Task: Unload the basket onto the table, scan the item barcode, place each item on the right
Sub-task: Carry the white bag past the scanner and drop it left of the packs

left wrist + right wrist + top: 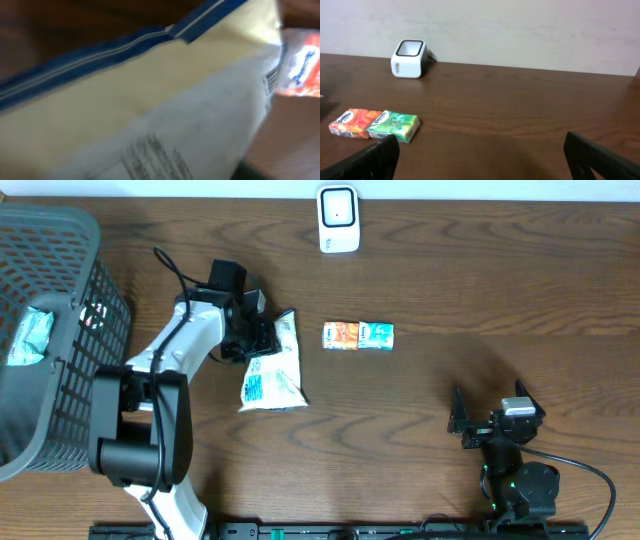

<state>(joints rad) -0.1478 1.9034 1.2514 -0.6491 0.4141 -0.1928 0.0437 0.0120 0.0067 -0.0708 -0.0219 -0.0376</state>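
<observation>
The item, a white pouch with blue print (272, 372), is tilted up off the brown table left of centre. My left gripper (255, 332) is pressed against its upper left edge. In the left wrist view the pouch (150, 110) fills the frame and hides the fingers. Blurred dark lines like a barcode (156, 161) show on its white face. The white scanner (338, 218) stands at the table's far edge, also seen in the right wrist view (409, 58). My right gripper (492, 412) is raised at the front right, open and holding nothing (485, 160).
Two small tissue packs, orange and green (357, 335), lie side by side mid-table (375, 125); the orange one peeks past the pouch (300, 65). A grey mesh basket (70, 250) stands at the far left with a teal packet (30, 338) inside.
</observation>
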